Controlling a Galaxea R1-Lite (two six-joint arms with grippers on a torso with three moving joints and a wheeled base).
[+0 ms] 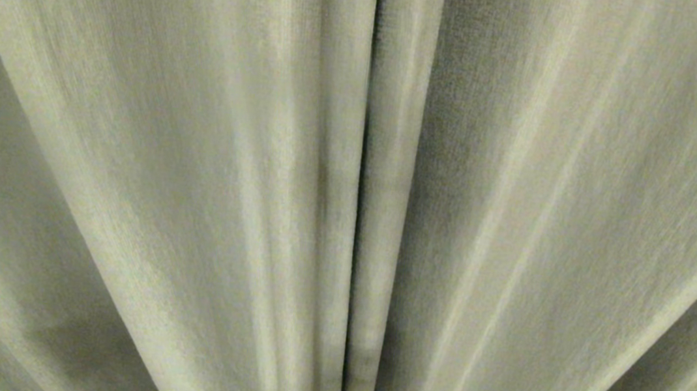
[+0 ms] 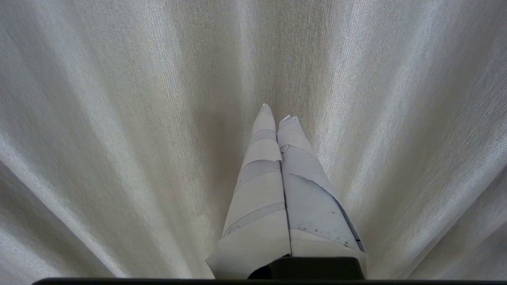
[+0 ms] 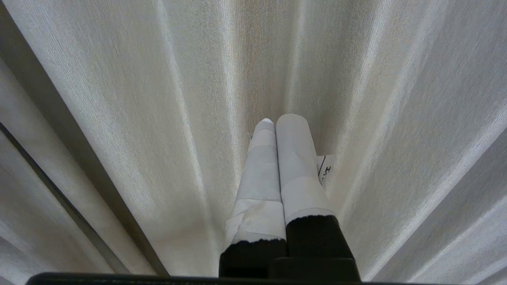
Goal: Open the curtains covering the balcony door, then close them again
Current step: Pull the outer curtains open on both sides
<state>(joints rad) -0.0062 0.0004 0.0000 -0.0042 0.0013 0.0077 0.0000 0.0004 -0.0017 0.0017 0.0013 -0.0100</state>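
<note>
Awaiting start | curtains [image 1: 194, 171]: drawn together, panels meeting at a central seam, filling the head view | balcony door: hidden | left gripper [image 2: 277, 113], right gripper [image 3: 277, 120]: clenched, empty, facing the fabric | opening and closing both outstanding

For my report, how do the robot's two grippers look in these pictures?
The left gripper has two long tapering fingers wrapped in overlapping pale grey tape with small dark specks. The right gripper has rounder white-taped fingers, black near the base, with a small printed label beside them.
</note>
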